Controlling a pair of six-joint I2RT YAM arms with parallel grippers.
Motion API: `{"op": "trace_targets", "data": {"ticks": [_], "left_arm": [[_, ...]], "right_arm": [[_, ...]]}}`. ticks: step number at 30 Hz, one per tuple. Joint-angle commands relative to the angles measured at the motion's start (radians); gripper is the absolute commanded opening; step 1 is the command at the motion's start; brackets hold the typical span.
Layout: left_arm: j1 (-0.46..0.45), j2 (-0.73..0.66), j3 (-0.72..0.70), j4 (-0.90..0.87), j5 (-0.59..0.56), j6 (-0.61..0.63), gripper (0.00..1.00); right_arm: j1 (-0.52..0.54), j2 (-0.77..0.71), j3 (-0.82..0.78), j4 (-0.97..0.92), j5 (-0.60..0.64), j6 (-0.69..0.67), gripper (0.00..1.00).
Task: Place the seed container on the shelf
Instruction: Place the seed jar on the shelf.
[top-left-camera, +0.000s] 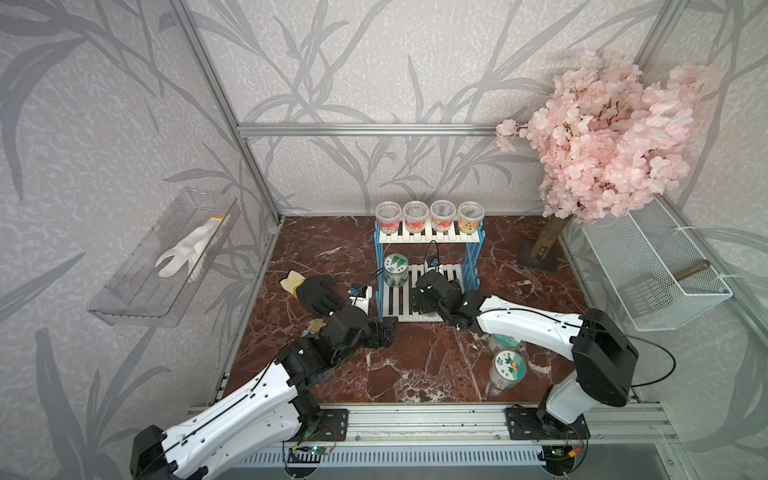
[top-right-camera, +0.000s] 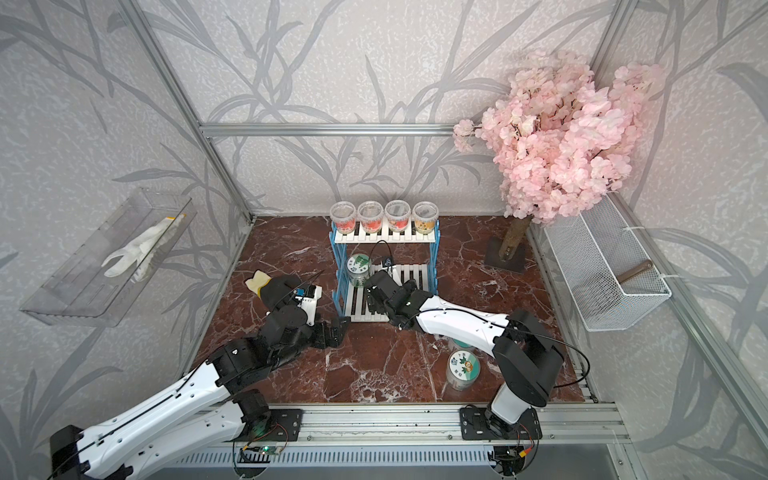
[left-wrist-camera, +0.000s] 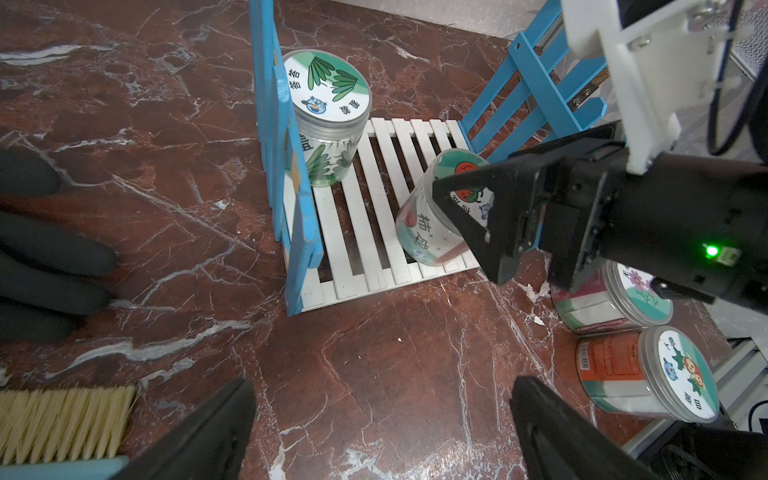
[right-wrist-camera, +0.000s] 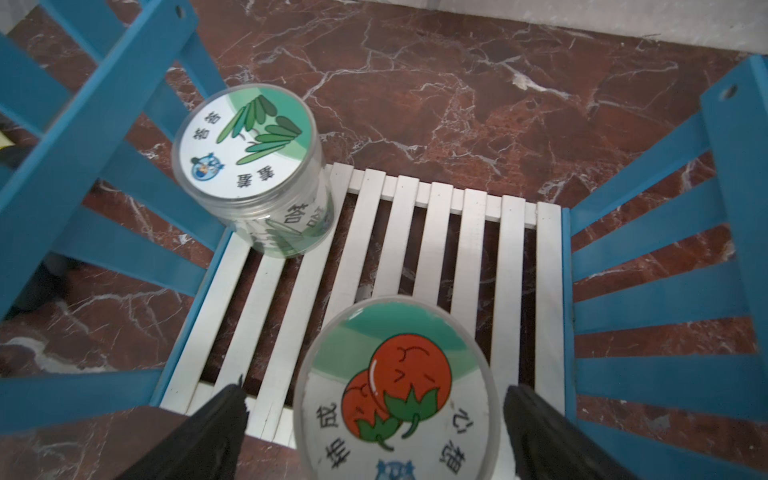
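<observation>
A: Where's the seed container (right-wrist-camera: 395, 386)?
B: It's the tomato-lid jar. On the shelf (top-left-camera: 428, 237), lower tier, right half, near the front edge. In the left wrist view its base sits just inside the front slat ends. It looks leaned there, but I can't confirm that.
A: And the right gripper (right-wrist-camera: 374, 390)?
B: Over the jar, fingers (right-wrist-camera: 216, 428) spread wide, one on each side of the lid. A gap shows on both sides, narrower on the side by the blue side frame (right-wrist-camera: 648, 291). Not gripping.
A: Clearance on that side?
B: Tight. The outer finger is just beside the frame's rails. Upper tier carries four clear cups (top-left-camera: 430, 214) in a row.
A: Rest of the lower tier?
B: Leaf-lid jar (right-wrist-camera: 249, 153) upright in the back left corner, against the left frame. Slats between the two jars are bare.
A: And the left gripper (left-wrist-camera: 382, 415)?
B: Open, nothing between its fingers. Over bare table (top-left-camera: 415, 374), just off the shelf's front left corner. Black glove (top-left-camera: 320, 291) and brush (left-wrist-camera: 62, 424) lie to its left. A mascot-lid jar (top-left-camera: 509, 370) stands on the table by the right arm, with another jar (top-left-camera: 503, 343) partly under that arm.
</observation>
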Motion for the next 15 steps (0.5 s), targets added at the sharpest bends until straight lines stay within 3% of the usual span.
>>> {"op": "trace_targets", "data": {"ticks": [1,6,12,15], "left_arm": [[0.006,-0.002,0.021,-0.018,0.008,0.003,1.00],[0.006,-0.006,0.015,-0.018,0.004,0.005,1.00],[0.007,-0.003,0.014,-0.018,0.004,0.004,1.00],[0.007,-0.003,0.018,-0.022,0.004,0.005,1.00]], "right_arm": [[-0.020,0.036,0.043,-0.069,0.001,0.058,1.00],[-0.028,0.059,0.060,-0.086,-0.026,0.072,0.99],[-0.031,0.077,0.058,-0.095,-0.015,0.072,0.87],[-0.031,0.070,0.055,-0.101,-0.011,0.081,0.91]]}}
